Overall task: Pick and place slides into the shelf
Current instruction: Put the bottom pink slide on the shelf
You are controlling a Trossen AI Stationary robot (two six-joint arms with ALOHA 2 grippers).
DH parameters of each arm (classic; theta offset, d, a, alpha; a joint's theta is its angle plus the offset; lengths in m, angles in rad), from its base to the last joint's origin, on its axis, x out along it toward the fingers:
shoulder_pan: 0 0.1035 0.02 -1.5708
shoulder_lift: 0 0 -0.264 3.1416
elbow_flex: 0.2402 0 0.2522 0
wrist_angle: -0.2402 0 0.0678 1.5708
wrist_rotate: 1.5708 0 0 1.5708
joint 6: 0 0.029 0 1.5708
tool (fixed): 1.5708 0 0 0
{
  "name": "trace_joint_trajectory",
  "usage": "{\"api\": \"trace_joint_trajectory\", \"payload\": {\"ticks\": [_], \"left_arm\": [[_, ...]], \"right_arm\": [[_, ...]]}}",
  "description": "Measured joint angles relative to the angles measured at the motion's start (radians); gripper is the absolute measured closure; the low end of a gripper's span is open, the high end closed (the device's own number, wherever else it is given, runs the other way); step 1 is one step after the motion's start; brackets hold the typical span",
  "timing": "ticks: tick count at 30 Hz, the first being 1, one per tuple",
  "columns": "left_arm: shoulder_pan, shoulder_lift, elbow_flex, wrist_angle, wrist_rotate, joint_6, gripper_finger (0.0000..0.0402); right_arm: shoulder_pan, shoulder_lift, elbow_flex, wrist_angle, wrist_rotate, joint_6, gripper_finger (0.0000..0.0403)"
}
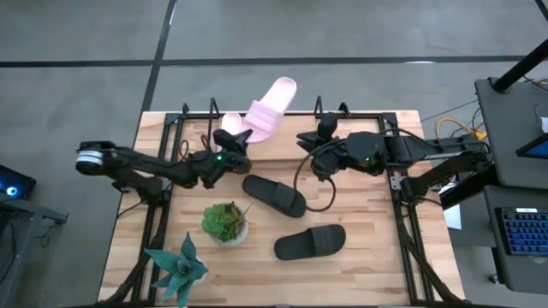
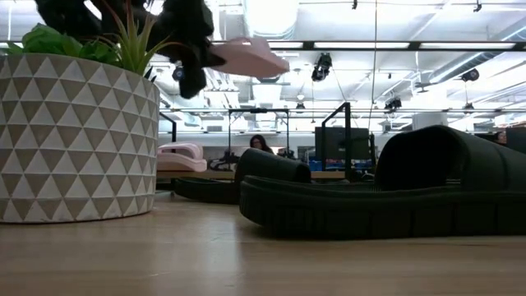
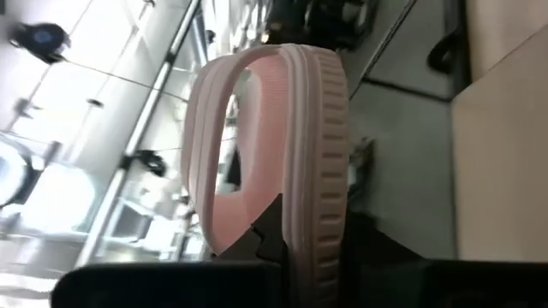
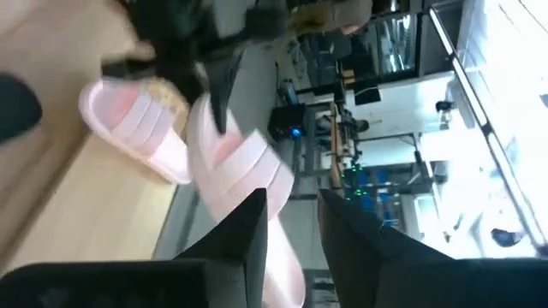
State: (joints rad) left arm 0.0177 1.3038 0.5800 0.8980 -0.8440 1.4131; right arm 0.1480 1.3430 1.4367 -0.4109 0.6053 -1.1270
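**A:** So what's the left hand (image 1: 233, 147) doing here? It's clamped on a pink slide (image 1: 272, 106), pinching it at the toe end. In the left wrist view the slide runs straight out from the fingers on its edge, strap arching to one side. The low view has it lifted well clear of the table (image 1: 368, 265).

**B:** Yeah, and it's hanging out past the far edge of the table, right over the shelf (image 1: 195, 115). My guess is a toe grip lets the heel go in first between those wire loops.

**A:** Second pink slide (image 1: 229, 122) is already lying at the shelf, just beside the carried one. That's one placed, I'd say.

**B:** Right hand (image 1: 318, 135) sits near the shelf too, on the other side of the carried slide. Fingers apart, nothing between them. Probably waiting for its turn.

**A:** The two black ones are still on the table. First black slide (image 1: 274, 195) is nearer the shelf, other black slide (image 1: 310, 242) is well away from it, toward the front edge.

**B:** Potted plants (image 1: 226, 222) sit beside those. Could get bumped on a low reach.
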Motion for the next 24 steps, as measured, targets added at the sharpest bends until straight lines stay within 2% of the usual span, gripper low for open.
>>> {"api": "trace_joint_trajectory", "payload": {"ticks": [3, 8, 15, 24], "left_arm": [[-0.027, -0.071, -0.006, -0.068, -0.001, -0.069, 0.0385], [-0.079, -0.130, -0.014, -0.079, -0.004, -0.074, 0.0385], [-0.129, -0.130, -0.013, -0.078, 0.001, -0.073, 0.0385], [-0.144, -0.127, -0.008, -0.078, 0.013, -0.075, 0.0385]], "right_arm": [[-0.005, 0.001, -0.006, -0.003, 0.001, -0.057, 0.0309], [-0.036, 0.000, -0.023, -0.001, -0.002, -0.100, 0.0293], [-0.105, 0.001, -0.086, 0.003, -0.020, -0.195, 0.0243], [-0.127, 0.008, -0.105, 0.065, -0.029, -0.237, 0.0189]]}}
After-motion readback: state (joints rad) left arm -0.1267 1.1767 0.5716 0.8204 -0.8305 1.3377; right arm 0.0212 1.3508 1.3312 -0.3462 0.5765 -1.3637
